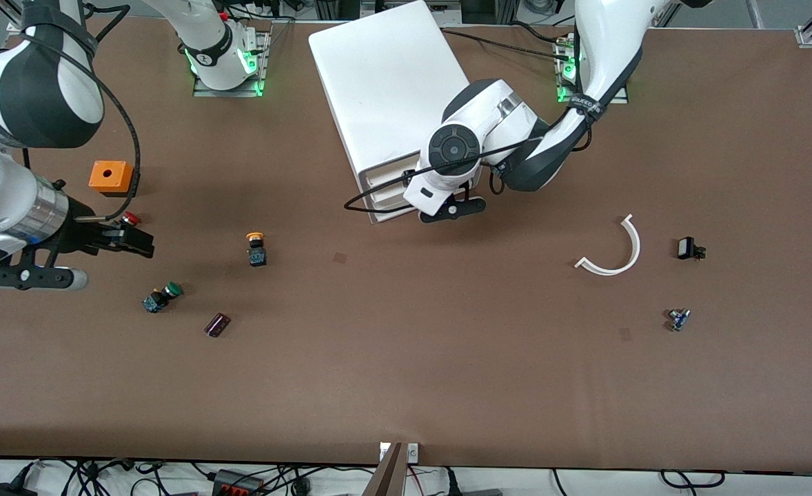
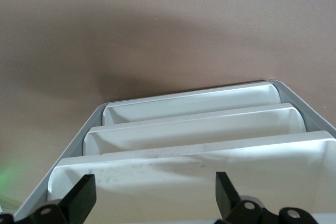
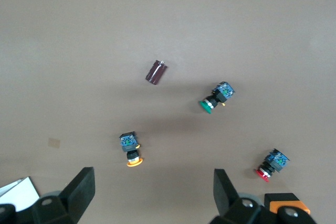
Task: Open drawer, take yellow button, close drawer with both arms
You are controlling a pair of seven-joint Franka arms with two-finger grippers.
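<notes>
The white cabinet point(image 1: 385, 76) stands at the middle of the table, near the arms' bases. Its uppermost drawer point(image 2: 184, 174) point(image 1: 382, 178) shows from above in the left wrist view, over two lower drawers. My left gripper point(image 1: 451, 209) point(image 2: 155, 187) hangs open at the cabinet's front, its fingers spread over that top drawer's lip and holding nothing. The orange-capped button point(image 1: 256, 249) point(image 3: 131, 150) lies on the table toward the right arm's end. My right gripper point(image 1: 140, 242) point(image 3: 154, 182) is open and empty above the table beside it.
An orange box point(image 1: 111, 177) point(image 3: 286, 203), a red-capped button point(image 1: 129, 219) point(image 3: 272, 164), a green-capped button point(image 1: 163, 297) point(image 3: 215, 98) and a dark maroon part point(image 1: 217, 324) point(image 3: 156, 72) lie around the right gripper. A white curved strip point(image 1: 616, 251) and two small parts point(image 1: 688, 248) point(image 1: 679, 319) lie toward the left arm's end.
</notes>
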